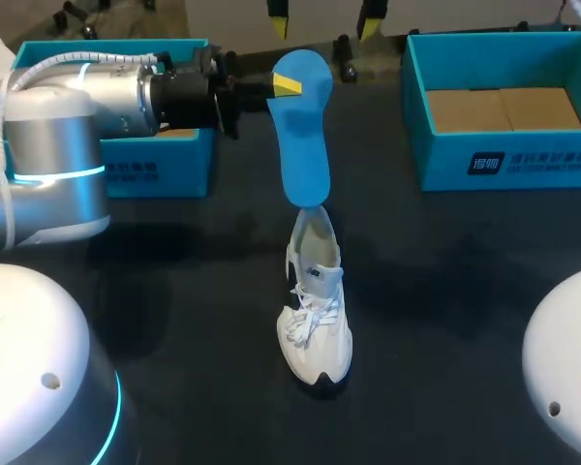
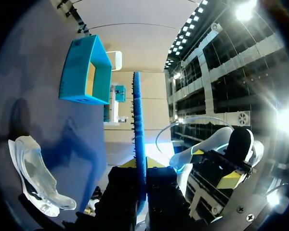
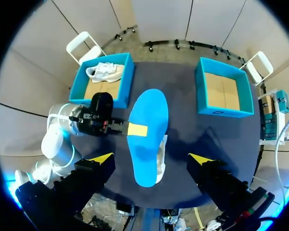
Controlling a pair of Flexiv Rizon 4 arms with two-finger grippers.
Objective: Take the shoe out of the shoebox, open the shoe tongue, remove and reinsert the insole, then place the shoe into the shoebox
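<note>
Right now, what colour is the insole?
The insole is blue; head view shows it best.

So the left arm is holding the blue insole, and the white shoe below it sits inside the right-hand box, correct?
Not quite. The left gripper does hold the blue insole, but the white shoe below it stands on the table, outside the right-hand box, as the head view shows.
</note>
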